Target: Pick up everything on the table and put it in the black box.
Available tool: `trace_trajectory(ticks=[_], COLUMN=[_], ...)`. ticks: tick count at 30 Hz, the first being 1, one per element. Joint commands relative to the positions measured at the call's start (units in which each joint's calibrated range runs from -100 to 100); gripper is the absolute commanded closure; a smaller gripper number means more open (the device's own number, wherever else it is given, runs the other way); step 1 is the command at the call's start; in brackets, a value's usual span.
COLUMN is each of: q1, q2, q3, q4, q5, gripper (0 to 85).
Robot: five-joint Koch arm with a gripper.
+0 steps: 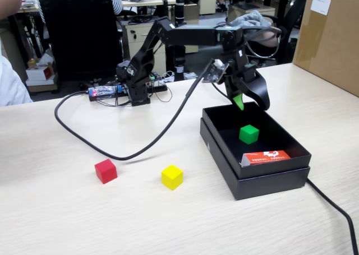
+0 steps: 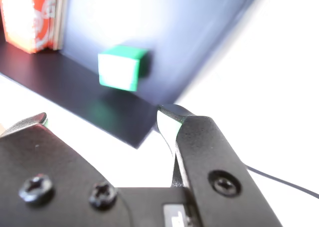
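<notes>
A green cube [image 1: 249, 133] lies on the floor of the black box [image 1: 269, 181] at the right of the fixed view. In the wrist view the same green cube [image 2: 121, 67] sits below me inside the black box [image 2: 209, 32]. My gripper [image 1: 251, 105] hangs above the box's far end, open, with nothing between its jaws. The wrist view also shows my gripper [image 2: 104, 116] with its jaws spread apart. A red cube [image 1: 105, 171] and a yellow cube [image 1: 172, 177] rest on the pale table [image 1: 56, 216], left of the box.
A flat orange-red packet [image 1: 266, 157] leans inside the box's near end, seen as the packet [image 2: 32, 17] in the wrist view. A black cable [image 1: 112, 148] curves across the table behind the cubes. A brown carton [image 1: 331, 36] stands at the right edge. The arm's base [image 1: 134, 84] is at the back.
</notes>
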Motion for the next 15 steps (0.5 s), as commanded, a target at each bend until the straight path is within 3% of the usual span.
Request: trace_trajectory(ticks=[1,7,15], q1=[-0.7,-6.2,-20.0], q2=[-19.2,-42.5,-61.7], q3=[-3.2,-15.2,-35.7], q4=[-0.8,-0.8,2.2], q5=[-1.2,-4.6,-11.9], gripper=[41.2,40.8,36.4])
